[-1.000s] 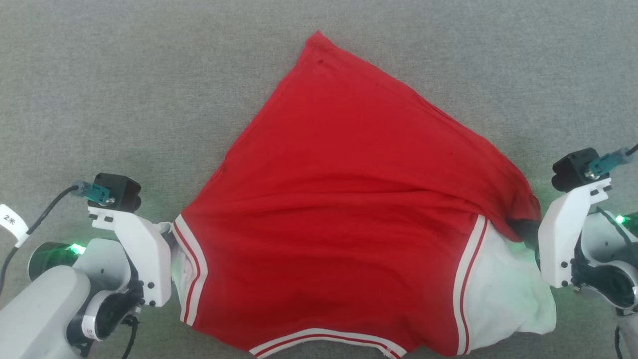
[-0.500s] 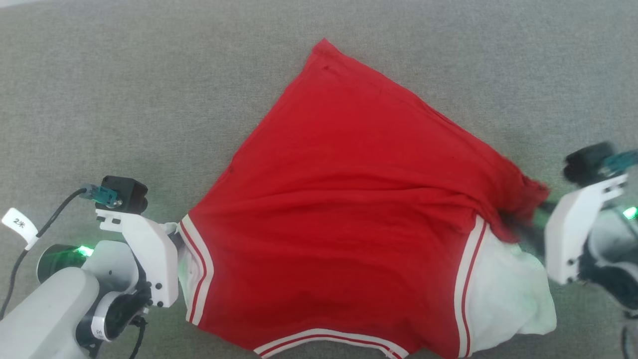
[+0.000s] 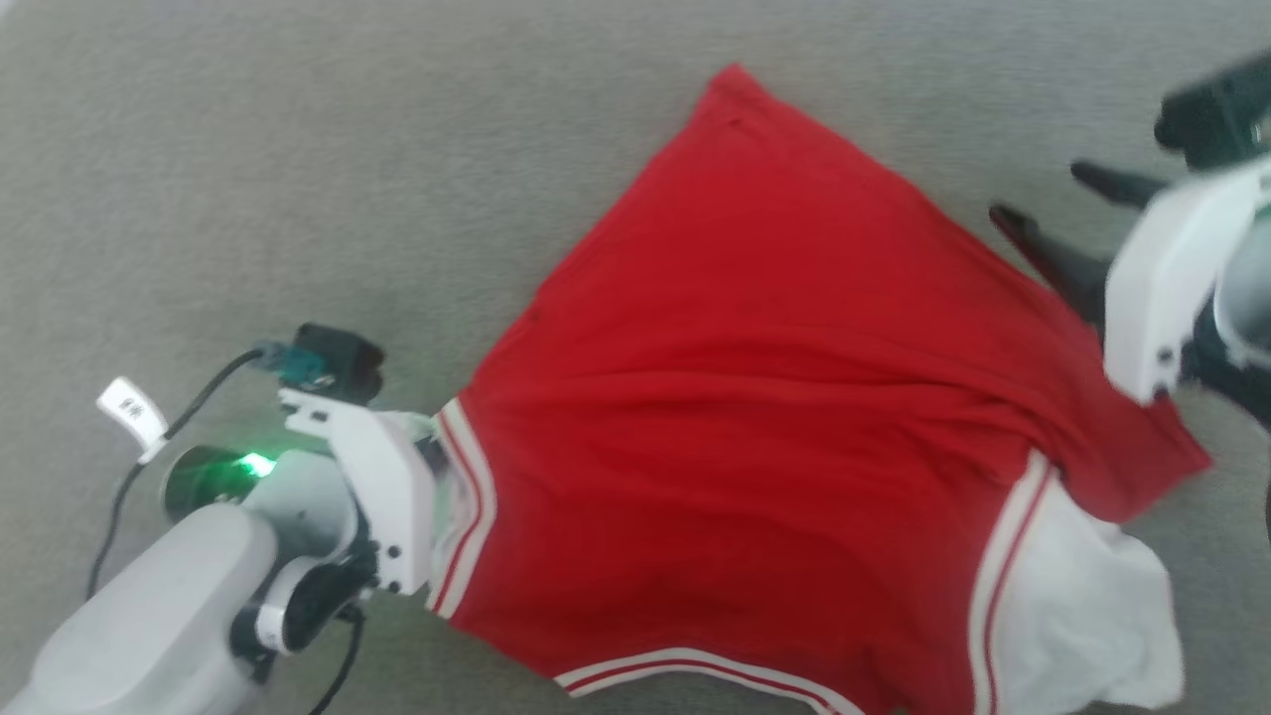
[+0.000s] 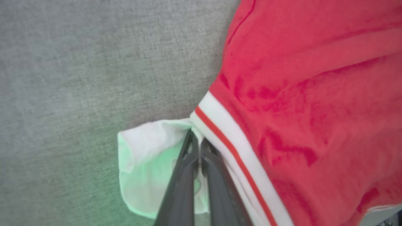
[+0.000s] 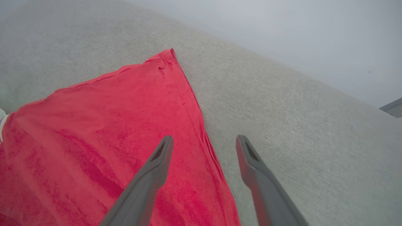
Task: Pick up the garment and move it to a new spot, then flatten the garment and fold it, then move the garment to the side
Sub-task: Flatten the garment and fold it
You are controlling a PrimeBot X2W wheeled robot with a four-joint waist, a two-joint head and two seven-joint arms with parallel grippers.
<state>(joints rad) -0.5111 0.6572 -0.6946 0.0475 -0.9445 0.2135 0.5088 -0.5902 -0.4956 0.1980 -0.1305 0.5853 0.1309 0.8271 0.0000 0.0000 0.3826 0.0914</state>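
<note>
The garment [image 3: 794, 397], red with white sleeves and striped trim, lies spread back-up on the grey surface. My left gripper [image 3: 435, 465] is at its left side. In the left wrist view the left gripper [image 4: 196, 139] is shut on the crumpled white sleeve [image 4: 147, 150], right by the striped band of the garment [image 4: 314, 78]. My right gripper [image 3: 1038, 191] hovers open beside the garment's far right edge, with nothing between its fingers. The right wrist view has the right gripper [image 5: 204, 138] spread above the red hem edge of the garment [image 5: 110, 110]. Any lettering is hidden underneath.
Grey cloth surface [image 3: 298, 179] stretches all around the garment. In the right wrist view its far edge [image 5: 282, 67] runs diagonally, with a pale background beyond. A cable with a white tag [image 3: 131, 412] trails from my left wrist.
My right gripper has let go of the garment's right side, opened and moved up and away. The head camera has shifted, so the scene sits further right. The left grip is unchanged.
</note>
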